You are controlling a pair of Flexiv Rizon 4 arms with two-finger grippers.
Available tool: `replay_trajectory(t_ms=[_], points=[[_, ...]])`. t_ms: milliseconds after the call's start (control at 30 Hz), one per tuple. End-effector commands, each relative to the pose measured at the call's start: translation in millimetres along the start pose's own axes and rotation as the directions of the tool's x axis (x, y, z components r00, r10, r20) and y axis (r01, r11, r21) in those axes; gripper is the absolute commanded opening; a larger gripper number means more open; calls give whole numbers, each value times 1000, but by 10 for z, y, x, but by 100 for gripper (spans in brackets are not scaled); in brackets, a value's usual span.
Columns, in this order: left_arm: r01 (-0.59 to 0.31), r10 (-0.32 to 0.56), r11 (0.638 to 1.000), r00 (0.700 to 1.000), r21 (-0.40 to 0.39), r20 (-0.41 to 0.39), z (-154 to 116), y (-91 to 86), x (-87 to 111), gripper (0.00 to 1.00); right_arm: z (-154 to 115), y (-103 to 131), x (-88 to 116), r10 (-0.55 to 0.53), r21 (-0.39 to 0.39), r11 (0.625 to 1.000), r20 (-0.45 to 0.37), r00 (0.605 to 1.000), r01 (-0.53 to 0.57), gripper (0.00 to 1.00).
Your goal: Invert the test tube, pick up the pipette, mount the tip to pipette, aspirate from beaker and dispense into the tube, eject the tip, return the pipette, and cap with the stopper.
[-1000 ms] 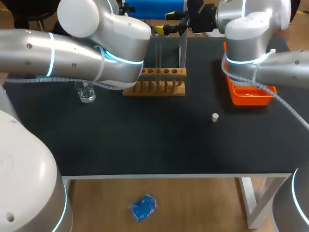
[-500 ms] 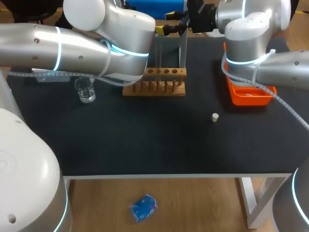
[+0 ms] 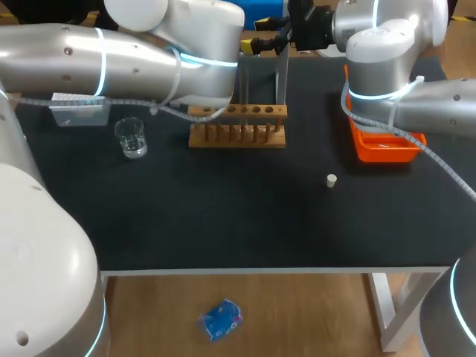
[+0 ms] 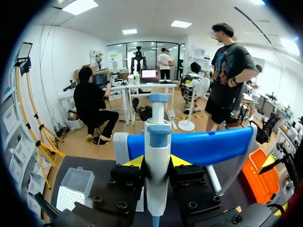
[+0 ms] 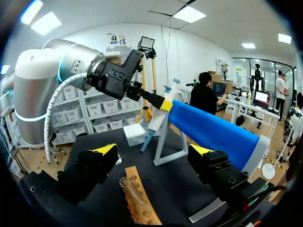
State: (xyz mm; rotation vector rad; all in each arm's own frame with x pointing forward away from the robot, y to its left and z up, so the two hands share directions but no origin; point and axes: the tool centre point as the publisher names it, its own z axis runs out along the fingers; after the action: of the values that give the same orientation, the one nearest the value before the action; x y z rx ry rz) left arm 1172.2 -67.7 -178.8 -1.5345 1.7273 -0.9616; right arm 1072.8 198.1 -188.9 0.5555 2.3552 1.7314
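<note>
In the left wrist view my left gripper (image 4: 156,163) is shut on the white and blue pipette (image 4: 157,142), which stands upright in front of the blue bar of its stand (image 4: 208,146). The right wrist view shows that pipette (image 5: 156,116) held above the table beside the stand (image 5: 213,135). My right gripper (image 5: 154,153) is open and holds nothing; it hovers over the wooden rack (image 5: 142,210), where a clear test tube (image 5: 128,187) stands. In the head view the rack (image 3: 238,125), beaker (image 3: 132,139), tip box (image 3: 76,109) and white stopper (image 3: 332,179) sit on the black table.
An orange tray (image 3: 383,143) lies at the right, under my right arm. The grey legs of the pipette stand (image 3: 281,74) rise behind the rack. My left arm (image 3: 149,52) spans the back left of the table. The table's front half holds only the stopper.
My left arm has shifted a little, uncovering the tip box and the rest of the beaker. The right arm and its open gripper have stayed put.
</note>
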Motion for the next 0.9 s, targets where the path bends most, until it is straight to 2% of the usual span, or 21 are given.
replay_trajectory(t_ms=[33, 900], points=[[-2, 2, 1000, 1000, -22, 8, 33, -38, 15, 0, -8, 5, -5, 0, 3, 1000, -2, 1000, 0, 100], [6, -4, 998, 1000, -66, 25, 153, 73, 19, 0, -8, 5, -5, 0, 3, 1000, -2, 1000, 0, 100]])
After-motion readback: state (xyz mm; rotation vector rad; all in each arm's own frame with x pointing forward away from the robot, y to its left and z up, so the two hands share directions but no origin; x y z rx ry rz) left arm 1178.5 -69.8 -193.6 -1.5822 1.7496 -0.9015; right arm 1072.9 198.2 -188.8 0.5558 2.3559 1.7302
